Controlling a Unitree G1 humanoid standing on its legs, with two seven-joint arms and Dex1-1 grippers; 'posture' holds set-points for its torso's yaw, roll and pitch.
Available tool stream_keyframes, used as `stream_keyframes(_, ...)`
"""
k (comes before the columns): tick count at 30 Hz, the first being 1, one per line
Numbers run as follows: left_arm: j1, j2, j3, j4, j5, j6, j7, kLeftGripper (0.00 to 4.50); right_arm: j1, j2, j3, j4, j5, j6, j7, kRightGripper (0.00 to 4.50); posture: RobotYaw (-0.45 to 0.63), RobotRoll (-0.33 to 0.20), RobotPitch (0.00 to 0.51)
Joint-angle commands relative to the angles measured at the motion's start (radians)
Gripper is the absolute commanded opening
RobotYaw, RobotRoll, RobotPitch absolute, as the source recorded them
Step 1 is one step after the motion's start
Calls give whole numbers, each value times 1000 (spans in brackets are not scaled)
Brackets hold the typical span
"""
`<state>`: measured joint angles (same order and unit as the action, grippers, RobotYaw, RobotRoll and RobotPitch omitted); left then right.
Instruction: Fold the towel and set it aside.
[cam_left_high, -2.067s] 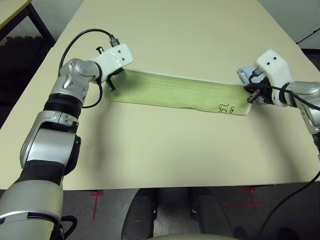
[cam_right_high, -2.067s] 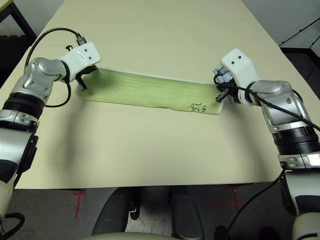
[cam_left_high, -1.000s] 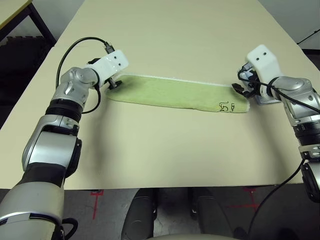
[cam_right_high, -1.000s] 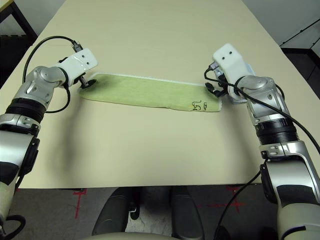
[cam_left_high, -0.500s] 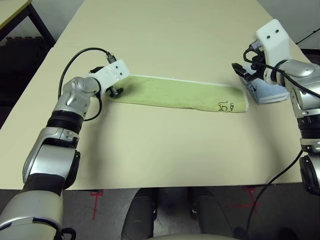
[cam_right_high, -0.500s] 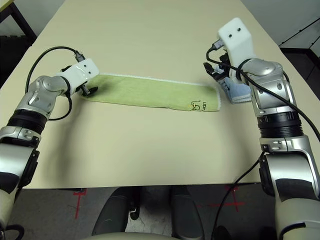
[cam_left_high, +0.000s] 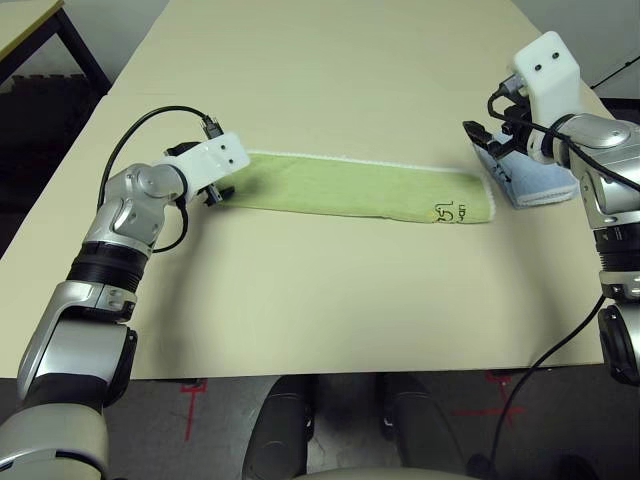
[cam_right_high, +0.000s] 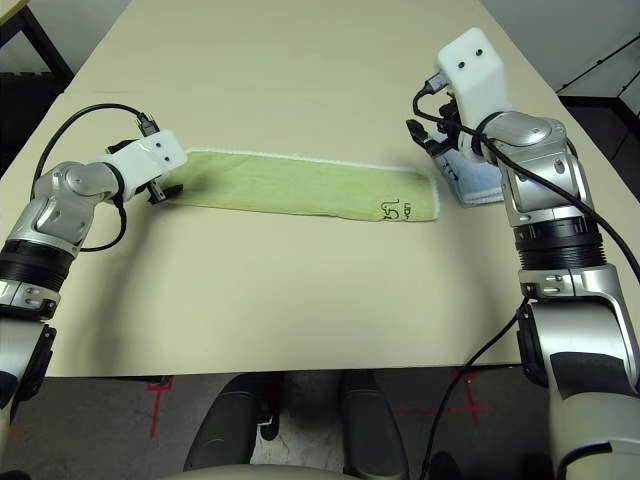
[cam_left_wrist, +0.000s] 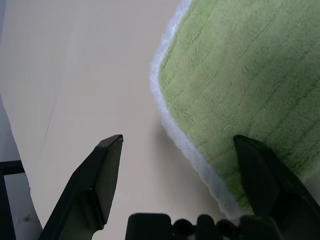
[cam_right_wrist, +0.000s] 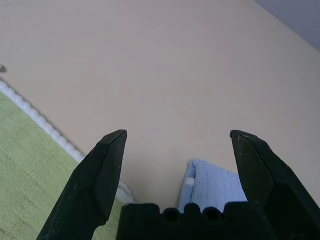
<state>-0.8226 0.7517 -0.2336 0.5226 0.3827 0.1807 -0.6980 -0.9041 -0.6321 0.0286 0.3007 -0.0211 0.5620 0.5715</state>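
Left eye view: I am seeing the towel lying as a long folded strip across the middle of the table, running between the left and right edges, its dark embroidered mark at the end nearer the right edge. No containers are standing on the table. The light blue cloth is resting just beside the towel's right end, near the right edge.

I am reading the left gripper as spread wide and holding nothing; in the left wrist view its fingers are straddling the towel's white-edged left corner, one over bare tabletop, the other over green terry. The right gripper is also gaping wide and empty, hovering above the blue cloth, with the towel's stitched edging beside it.
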Motion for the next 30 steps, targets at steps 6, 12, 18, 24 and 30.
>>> stream_keyframes(6,56,18,7,-34,5,46,-24,4500,-9,-8,-2,4,0,-9,12,4462,85,0,178)
stream_keyframes(12,85,43,18,-77,7,71,-37,4500,-3,-9,-4,-1,2,-6,16,4462,91,0,182)
stream_keyframes(18,112,66,27,-128,3,102,-53,4500,-7,-2,-2,8,1,-12,16,4462,105,0,183)
stream_keyframes(24,139,72,34,-163,0,129,-62,4500,-14,6,2,20,0,-20,18,4462,111,0,184)
stream_keyframes(30,172,87,41,-217,-9,163,-80,4500,-17,6,3,30,-3,-25,21,4462,115,0,187)
